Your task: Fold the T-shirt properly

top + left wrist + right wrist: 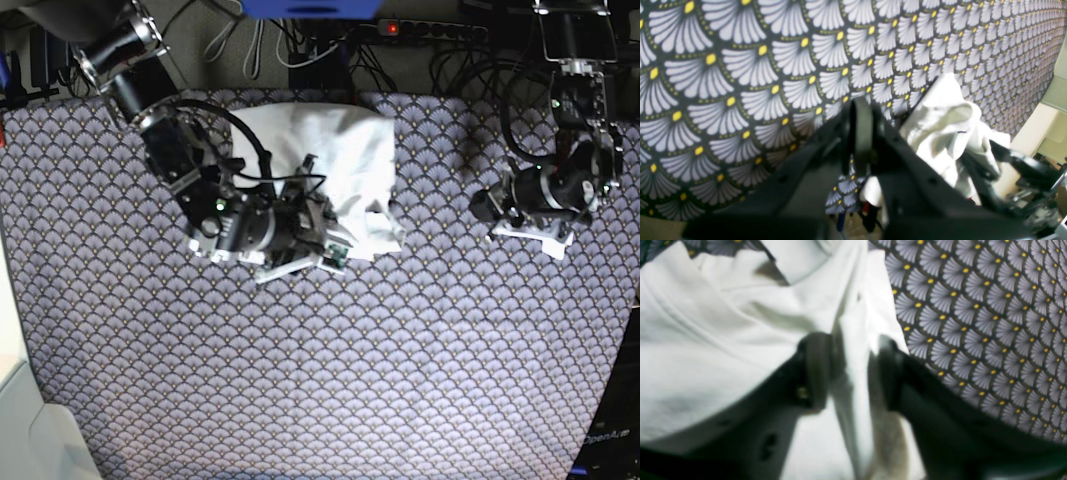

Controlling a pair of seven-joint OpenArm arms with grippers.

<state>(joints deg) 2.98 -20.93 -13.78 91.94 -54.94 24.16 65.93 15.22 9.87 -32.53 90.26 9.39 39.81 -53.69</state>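
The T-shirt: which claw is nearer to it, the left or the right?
Right. The right claw is at the T-shirt, its fingers on either side of a fold of cloth. The left claw is shut, apart from it, over the patterned tablecloth.

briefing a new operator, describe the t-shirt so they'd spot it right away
Start from the table cover, a dark cloth printed all over with pale fans and yellow dots. Near its far edge lies a bunched-up garment, with the right hand at its near edge. That is the T-shirt: plain white with no print, the only solid-coloured cloth on the patterned surface.
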